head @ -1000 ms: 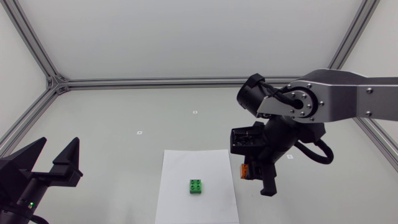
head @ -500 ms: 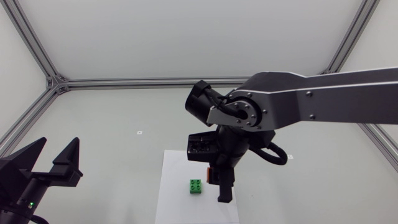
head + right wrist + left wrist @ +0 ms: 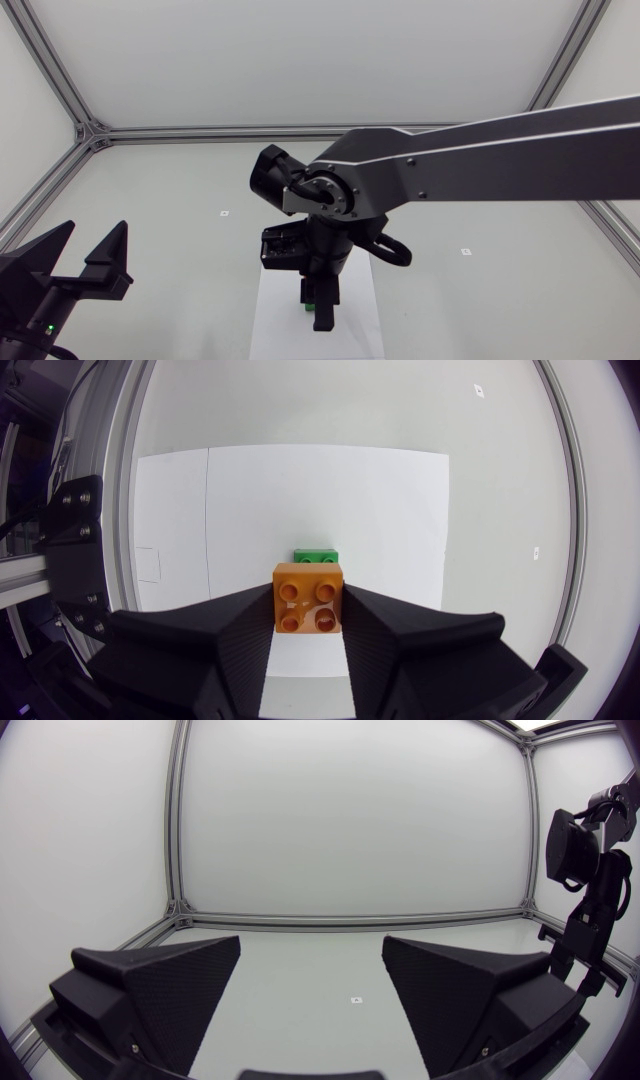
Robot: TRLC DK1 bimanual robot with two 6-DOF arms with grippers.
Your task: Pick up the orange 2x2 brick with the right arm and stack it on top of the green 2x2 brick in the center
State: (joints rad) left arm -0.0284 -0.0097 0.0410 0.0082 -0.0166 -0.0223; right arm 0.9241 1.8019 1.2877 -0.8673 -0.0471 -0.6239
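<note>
The pick looks done. The right gripper [image 3: 308, 610] is clamped on the orange brick [image 3: 308, 598], one finger against each side of it. Just ahead of the orange brick, and lower, the green brick [image 3: 317, 556] sits on the paper [image 3: 300, 490], with only its far studded edge showing. In the head view the right arm crosses from the right edge to the lower centre of the frame. Its wrist covers almost all of the green brick, leaving only a sliver beside the finger. By my reading the carry is almost over. What is left is to line up the last small offset, lower the orange brick, press it onto the studs and let go.

The orange brick is smooth, slightly glossy plastic, square, with four round raised studs. The green one appears to be the same kind. The fingers are matte black wedges with a fine grainy surface, broad at the base and narrowing to the tips. The paper is a flat white sheet, and the table [image 3: 200, 180] beyond it is pale grey and matte, with small printed marks.

The left gripper [image 3: 96, 230] rests at the lower left of the head view, spread wide and holding nothing.
</note>
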